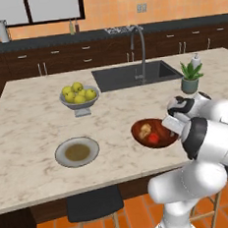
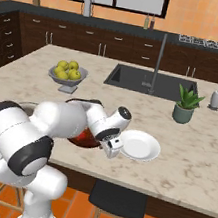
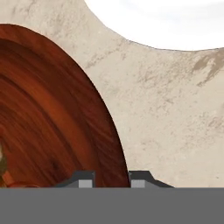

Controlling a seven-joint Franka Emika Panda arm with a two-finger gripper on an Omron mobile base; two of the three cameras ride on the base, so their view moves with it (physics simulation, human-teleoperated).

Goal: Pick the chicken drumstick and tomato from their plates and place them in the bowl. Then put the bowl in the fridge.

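In the left base view the bowl (image 1: 155,132), dark reddish-brown wood, sits near the front edge of the counter (image 1: 37,163) with the golden-tan drumstick (image 1: 145,129) and the red tomato (image 1: 154,138) lying in it, touching each other. The gripper (image 1: 172,125) is down at the bowl's right rim, largely masked by the white wrist. The grey plate (image 1: 77,151) lies well to the left with bare marble between it and the bowl; the apple bowl (image 1: 79,95) stands behind. In the right base view the arm covers most of the bowl (image 2: 83,138); the gripper (image 2: 110,149) points down between the bowl and the white plate (image 2: 137,144), just beside both, close to the counter's front edge. In the hand view the two fingertips (image 3: 85,179) straddle the bowl's rim (image 3: 114,144), clenched on it; the wood grain curves away left, bare marble lies right, and the white plate (image 3: 166,22) is beyond.
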